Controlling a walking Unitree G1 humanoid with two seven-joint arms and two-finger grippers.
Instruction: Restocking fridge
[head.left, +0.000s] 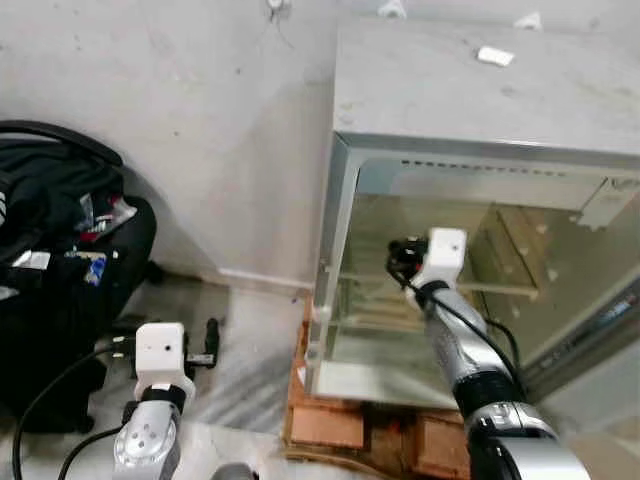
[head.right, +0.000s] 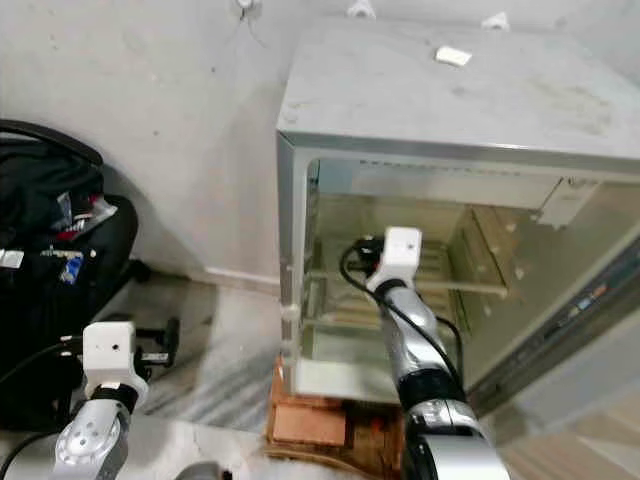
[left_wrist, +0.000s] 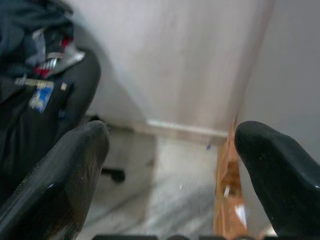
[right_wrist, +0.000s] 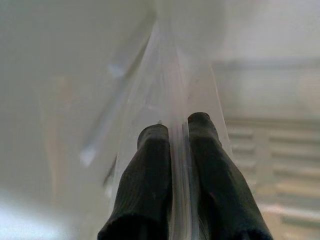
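Note:
A small grey fridge (head.left: 480, 95) stands open on bricks, and its inside looks bare apart from a shelf (head.left: 505, 287). My right arm reaches into it at shelf height. In the right wrist view, the right gripper (right_wrist: 179, 122) is shut on a thin clear plastic piece (right_wrist: 172, 65) that fans out beyond the fingertips. I cannot tell whether that piece is a bag or part of the shelf. The same gripper (head.left: 398, 258) sits near the fridge's left wall. My left gripper (left_wrist: 170, 135) hangs low at the left, open, holding nothing.
The fridge door (head.left: 590, 340) swings out at the right. Orange bricks (head.left: 340, 420) lie under the fridge. A black bag (head.left: 60, 260) with loose items stands at the left against the wall. A small white scrap (head.left: 495, 56) lies on the fridge top. Bare floor (head.left: 250, 330) lies between bag and fridge.

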